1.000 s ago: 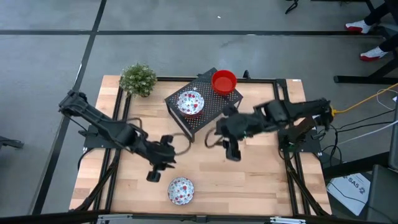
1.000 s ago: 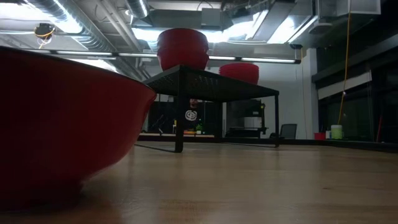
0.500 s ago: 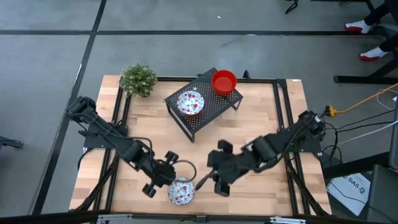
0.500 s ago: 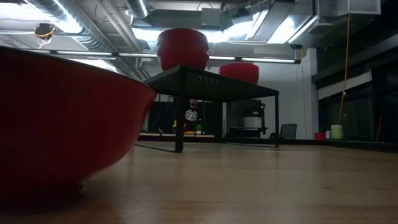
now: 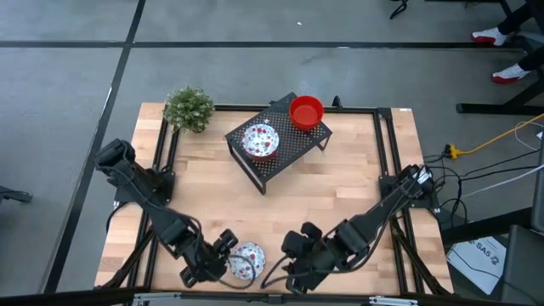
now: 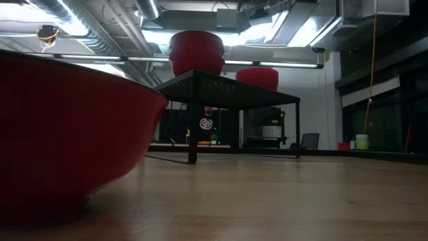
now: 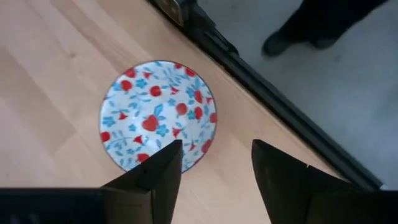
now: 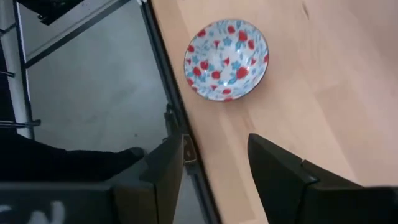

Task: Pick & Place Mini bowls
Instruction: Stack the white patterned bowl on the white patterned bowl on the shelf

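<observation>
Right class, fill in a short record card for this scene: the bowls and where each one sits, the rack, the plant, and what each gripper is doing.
floral bowl on table: near the front edge, on the wood
floral bowl on rack: on top of a stack on the black mesh rack
red bowl: on the rack's far corner
plant: far left corner of the table
left gripper: open, beside the front floral bowl, holding nothing
right gripper: open, to the right of that bowl, holding nothing

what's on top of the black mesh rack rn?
Mini bowls sit on the rack: a floral bowl on top of a stack near its middle and a plain red bowl at its far corner. Both look empty from above. The table under the rack is mostly covered by the mesh.
</observation>
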You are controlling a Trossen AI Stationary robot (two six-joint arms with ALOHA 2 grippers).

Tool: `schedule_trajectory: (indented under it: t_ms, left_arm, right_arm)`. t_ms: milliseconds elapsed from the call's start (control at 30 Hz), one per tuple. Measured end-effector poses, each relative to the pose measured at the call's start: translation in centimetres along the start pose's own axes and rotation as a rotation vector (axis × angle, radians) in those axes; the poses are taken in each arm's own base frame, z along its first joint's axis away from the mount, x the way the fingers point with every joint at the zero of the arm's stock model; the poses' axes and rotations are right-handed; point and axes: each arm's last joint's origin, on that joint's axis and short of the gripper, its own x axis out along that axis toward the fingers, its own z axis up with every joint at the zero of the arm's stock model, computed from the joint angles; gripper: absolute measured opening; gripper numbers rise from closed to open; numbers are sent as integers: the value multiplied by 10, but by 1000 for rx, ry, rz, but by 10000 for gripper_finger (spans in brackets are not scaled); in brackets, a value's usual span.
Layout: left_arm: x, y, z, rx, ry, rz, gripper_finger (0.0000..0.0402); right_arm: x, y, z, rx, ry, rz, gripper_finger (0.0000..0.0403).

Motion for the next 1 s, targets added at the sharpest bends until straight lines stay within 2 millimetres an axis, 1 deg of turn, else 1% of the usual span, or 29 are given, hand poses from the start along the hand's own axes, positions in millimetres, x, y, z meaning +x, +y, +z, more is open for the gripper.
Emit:
schedule_trajectory:
  t_ms: [133, 200, 300, 467, 600, 867, 1000]
  left_arm:
    - [14, -12, -1, 41, 38, -1, 191]
    - [20, -17, -2, 58, 56, -4, 190]
    - [30, -25, -3, 97, 84, 22, 187]
    - [40, -32, -3, 163, 88, 76, 185]
    - [43, -34, -1, 176, 70, 121, 183]
    - [45, -34, 3, 232, 32, 108, 175]
    - [57, -33, 1, 265, 64, 71, 171]
  right_arm:
    - [6, 4, -8, 32, 15, -5, 179]
    - [5, 5, -10, 45, 18, -4, 179]
    - [5, 6, -10, 51, 5, -5, 179]
    - [5, 6, -9, 49, -20, -10, 179]
    - [5, 6, -9, 47, -21, -12, 179]
    - [5, 6, -9, 45, -36, -20, 179]
    - [5, 6, -8, 46, -66, -37, 179]
